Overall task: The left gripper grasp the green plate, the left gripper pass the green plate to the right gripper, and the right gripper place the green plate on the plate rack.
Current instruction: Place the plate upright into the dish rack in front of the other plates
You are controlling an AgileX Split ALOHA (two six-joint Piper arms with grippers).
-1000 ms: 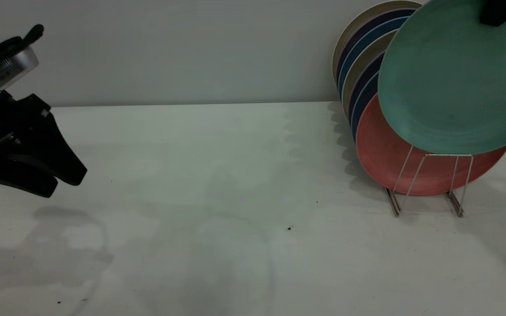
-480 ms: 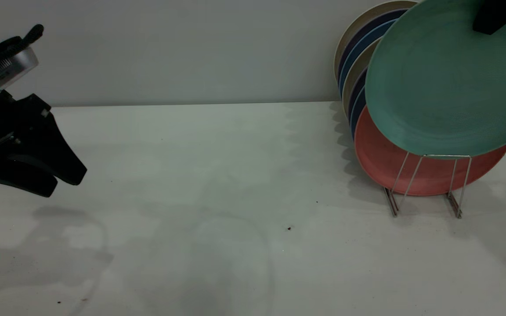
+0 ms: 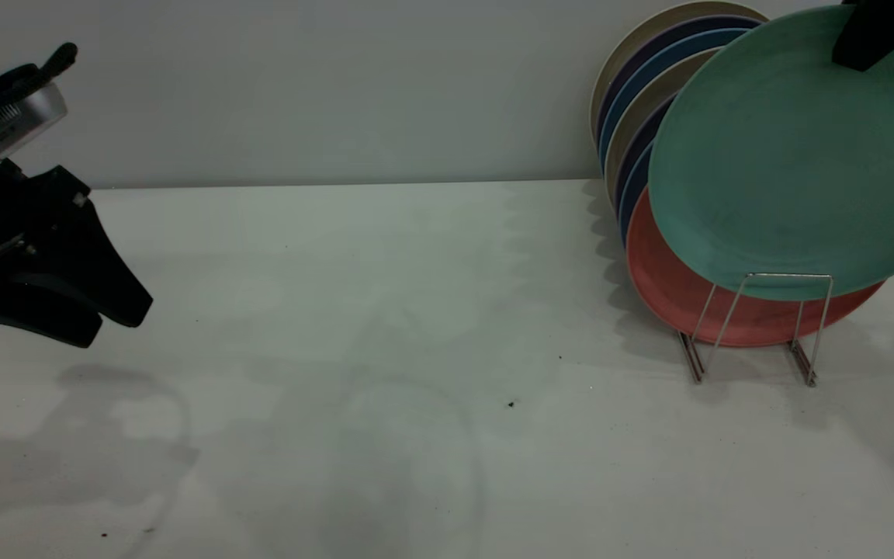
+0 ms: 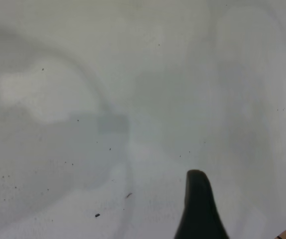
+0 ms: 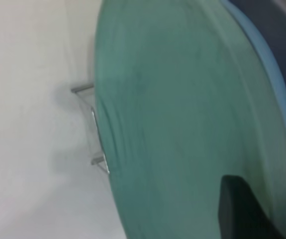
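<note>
The green plate (image 3: 781, 163) hangs tilted at the far right, held by its upper rim in my right gripper (image 3: 862, 35), which is part open and loosening on it. Its lower edge sits just behind the front wire loop of the plate rack (image 3: 826, 310), in front of a salmon-pink plate (image 3: 672, 299). In the right wrist view the green plate (image 5: 182, 124) fills the picture, with one black finger (image 5: 239, 211) across its face and a rack wire (image 5: 90, 107) beside it. My left gripper (image 3: 113, 322) hovers open and empty over the table at the far left; one finger (image 4: 198, 209) shows in its wrist view.
Behind the pink plate, several blue and beige plates (image 3: 633, 140) stand on edge in the rack, against the grey back wall (image 3: 338, 85). The white table (image 3: 385, 326) spreads between the two arms, with a few dark specks (image 3: 511, 404).
The right gripper has lowered the green plate, so its bottom edge now drops behind the rack's front loop. The left arm has not moved.
</note>
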